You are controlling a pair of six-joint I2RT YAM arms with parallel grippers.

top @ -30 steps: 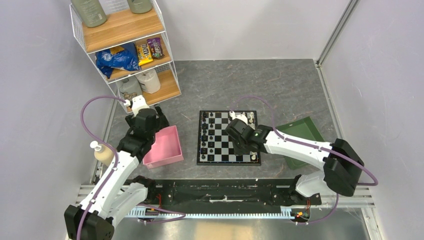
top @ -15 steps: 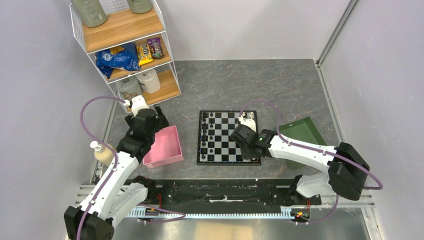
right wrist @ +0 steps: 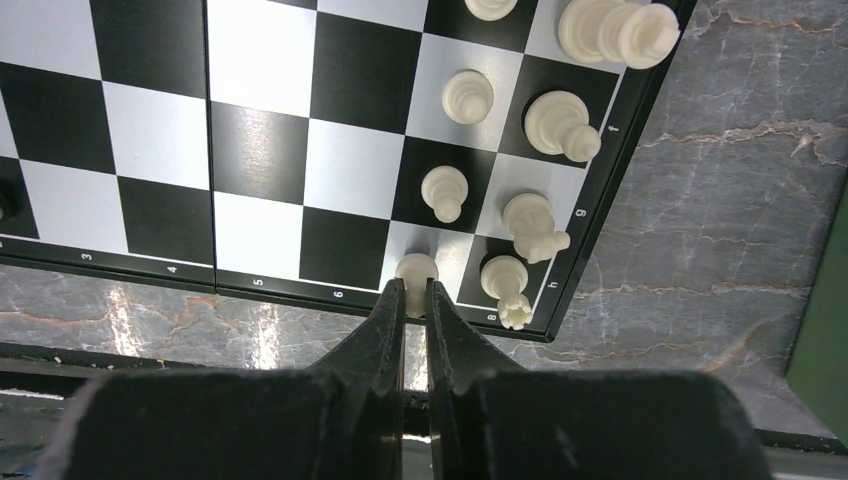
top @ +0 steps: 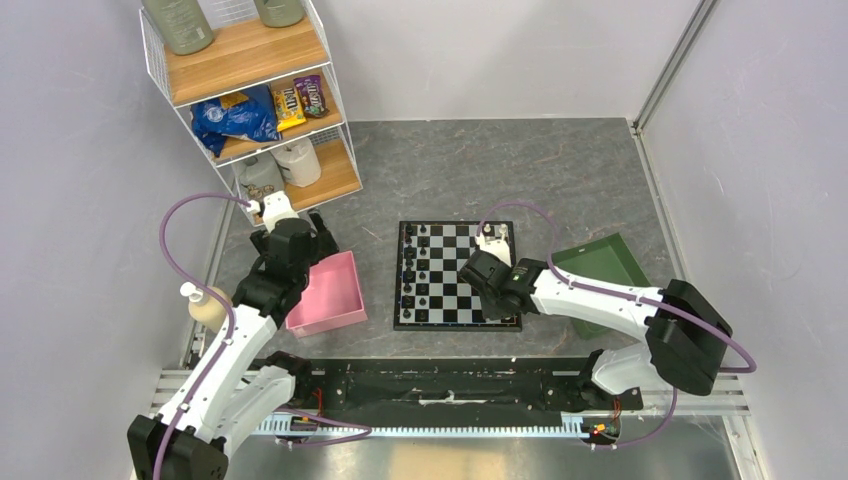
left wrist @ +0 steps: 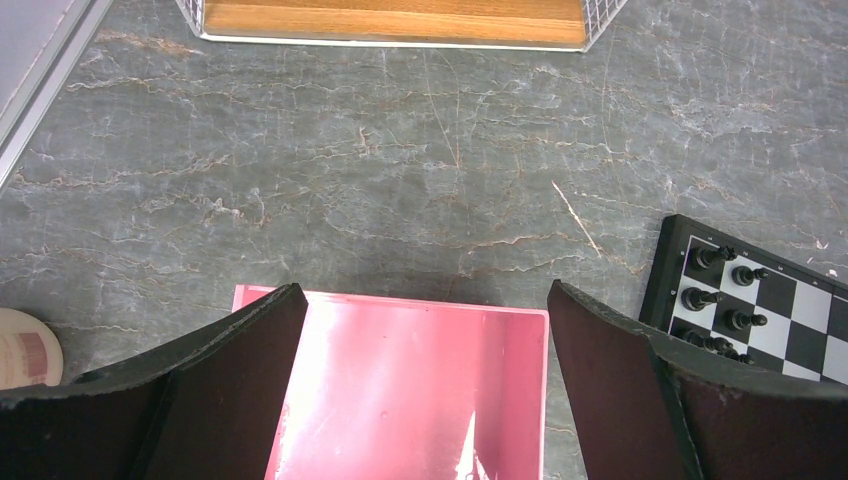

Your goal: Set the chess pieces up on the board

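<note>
Right tool (right wrist: 412,295): matte black fingers drawn together, clamped on a glossy round-headed cream-white pawn (right wrist: 416,268). The pawn's long axis is upright, on a light near-edge square of the black-and-white chequered board (right wrist: 260,150), next to its near right corner. Cream-white pieces (right wrist: 545,125) line the right side; black pieces (left wrist: 712,256) line the left. Left tool (left wrist: 422,290): fingers wide apart above a smooth pink square tray (left wrist: 400,390). Grey veined stone tabletop (left wrist: 400,150).

This is looking like a robotics lab test cell: plain pale walls (top: 480,50) are enclosing a grey tabletop (top: 560,170), and cabled robot arms (top: 600,298) are sitting bolted to a metal rail (top: 450,425) at bottom.
</note>
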